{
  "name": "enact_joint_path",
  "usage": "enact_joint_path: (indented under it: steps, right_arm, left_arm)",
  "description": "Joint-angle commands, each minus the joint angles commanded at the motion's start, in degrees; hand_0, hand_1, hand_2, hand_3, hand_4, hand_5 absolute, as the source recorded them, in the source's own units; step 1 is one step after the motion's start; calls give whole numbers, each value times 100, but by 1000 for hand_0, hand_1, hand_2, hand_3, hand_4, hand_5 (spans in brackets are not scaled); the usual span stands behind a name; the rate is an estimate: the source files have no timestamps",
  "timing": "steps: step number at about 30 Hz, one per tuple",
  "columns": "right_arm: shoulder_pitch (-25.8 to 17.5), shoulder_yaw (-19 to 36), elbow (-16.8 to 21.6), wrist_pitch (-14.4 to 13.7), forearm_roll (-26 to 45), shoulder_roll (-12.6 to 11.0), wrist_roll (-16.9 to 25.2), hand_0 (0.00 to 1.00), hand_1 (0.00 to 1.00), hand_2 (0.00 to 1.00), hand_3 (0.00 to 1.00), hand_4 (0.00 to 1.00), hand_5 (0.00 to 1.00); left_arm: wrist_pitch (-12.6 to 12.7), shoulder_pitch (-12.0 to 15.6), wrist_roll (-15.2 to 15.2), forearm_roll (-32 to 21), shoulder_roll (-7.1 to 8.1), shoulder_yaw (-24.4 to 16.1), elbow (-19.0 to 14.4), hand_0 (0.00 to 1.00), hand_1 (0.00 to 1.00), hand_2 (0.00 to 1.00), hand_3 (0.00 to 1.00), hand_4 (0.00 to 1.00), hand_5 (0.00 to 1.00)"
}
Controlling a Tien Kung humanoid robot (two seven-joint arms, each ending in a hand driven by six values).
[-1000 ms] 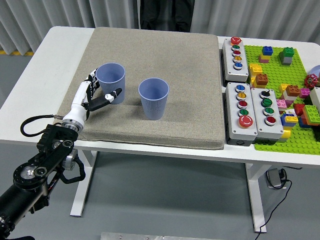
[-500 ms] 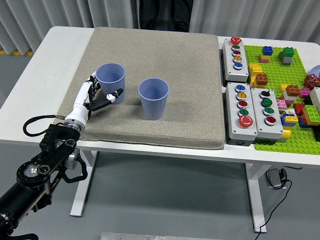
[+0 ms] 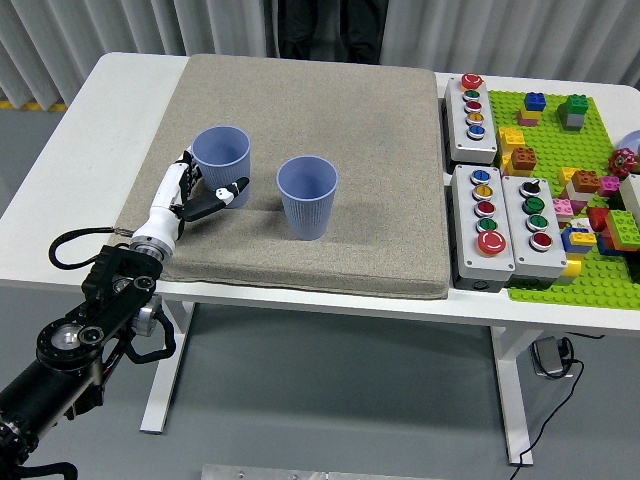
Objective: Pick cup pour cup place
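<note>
Two blue ribbed cups stand upright on the grey mat (image 3: 330, 130). The left cup (image 3: 222, 162) is at the mat's left side, the right cup (image 3: 308, 195) a little nearer the middle. My left hand (image 3: 203, 190) reaches in from the lower left, its fingers spread around the lower left side of the left cup, thumb at the cup's front. The fingers look open around the cup, not closed on it. The cup stands on the mat. My right arm is out of view.
Two grey button boxes (image 3: 497, 225) and a third (image 3: 471, 105) lie right of the mat. A green baseplate (image 3: 560, 150) with loose coloured bricks fills the far right. A dark-clothed person stands at the table's far edge (image 3: 330, 30).
My left arm has shifted slightly up and right along the mat's edge, the hand staying at the left cup. The cups have not moved.
</note>
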Motion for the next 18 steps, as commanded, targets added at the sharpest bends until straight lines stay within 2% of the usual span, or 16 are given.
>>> enact_joint_path:
  steps: [18]
  right_arm:
    - [45, -1, 0, 11, 14, -11, 5, 696, 633, 588, 590, 2, 231]
  left_arm:
    - [-1, -165, 14, -25, -11, 5, 70, 965, 957, 998, 998, 902, 251]
